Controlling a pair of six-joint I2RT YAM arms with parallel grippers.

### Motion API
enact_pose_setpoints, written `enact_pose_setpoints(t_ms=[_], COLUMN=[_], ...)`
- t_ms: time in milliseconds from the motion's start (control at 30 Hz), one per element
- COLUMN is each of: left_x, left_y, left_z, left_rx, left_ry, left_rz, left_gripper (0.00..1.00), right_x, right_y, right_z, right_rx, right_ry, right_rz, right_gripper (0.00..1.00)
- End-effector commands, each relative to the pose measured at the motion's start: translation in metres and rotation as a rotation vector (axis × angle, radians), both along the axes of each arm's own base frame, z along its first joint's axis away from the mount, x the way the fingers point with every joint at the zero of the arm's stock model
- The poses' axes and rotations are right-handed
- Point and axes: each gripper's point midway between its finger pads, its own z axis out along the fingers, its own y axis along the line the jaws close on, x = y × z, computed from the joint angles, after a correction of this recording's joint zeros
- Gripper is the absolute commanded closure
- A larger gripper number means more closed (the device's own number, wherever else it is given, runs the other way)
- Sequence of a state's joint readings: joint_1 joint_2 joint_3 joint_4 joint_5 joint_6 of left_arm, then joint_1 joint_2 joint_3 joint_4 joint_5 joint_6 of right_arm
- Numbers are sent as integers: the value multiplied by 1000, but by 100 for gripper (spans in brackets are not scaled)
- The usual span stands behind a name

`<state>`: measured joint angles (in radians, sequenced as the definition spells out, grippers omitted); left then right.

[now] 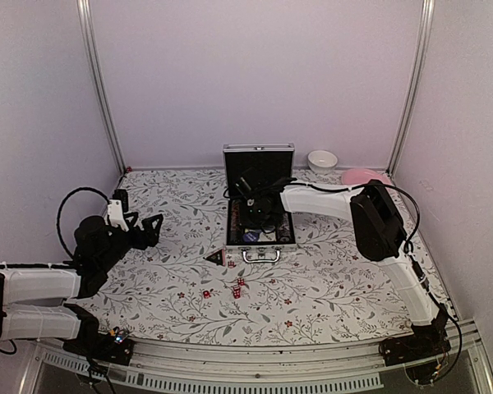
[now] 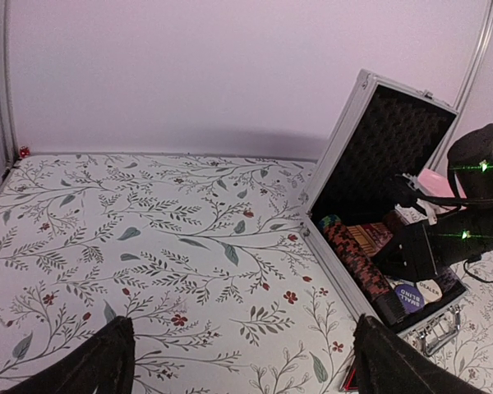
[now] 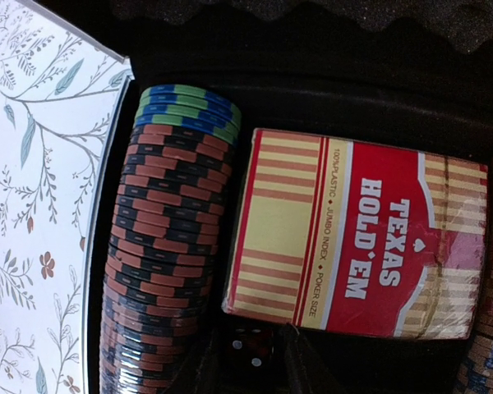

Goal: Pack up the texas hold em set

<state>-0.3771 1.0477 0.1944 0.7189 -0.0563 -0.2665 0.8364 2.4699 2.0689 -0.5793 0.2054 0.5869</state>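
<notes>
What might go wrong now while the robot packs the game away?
The die at the right gripper sits tight beside the card pack; pulling out carelessly might flick it or nudge the chips. The loose dice and black triangle on the table are tiny, so a grab may miss or knock them away.

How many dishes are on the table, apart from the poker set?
2. A white bowl stands at the back edge, just right of the open case; a pink plate lies further right, near the back corner. None seems hidden.
</notes>
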Motion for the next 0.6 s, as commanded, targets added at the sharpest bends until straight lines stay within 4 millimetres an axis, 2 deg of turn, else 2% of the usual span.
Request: enact_pose_setpoints(t_ms=[0,167,567], left_x=[2,2,2], left_y=[-5,-5,-5], left_z=[11,11,11], left_rx=[-14,-13,-14], left_ry=[-21,-20,-20], left_rz=[-13,-13,-11], left_gripper=[8,8,8], right_x=[9,11,9], right_y=[1,1,-6], right_z=[24,39,54], right_rx=[35,43,47], right_ry=[-35,-60,-83], right_rz=[-16,-8,-21], right_gripper=[73,73,73])
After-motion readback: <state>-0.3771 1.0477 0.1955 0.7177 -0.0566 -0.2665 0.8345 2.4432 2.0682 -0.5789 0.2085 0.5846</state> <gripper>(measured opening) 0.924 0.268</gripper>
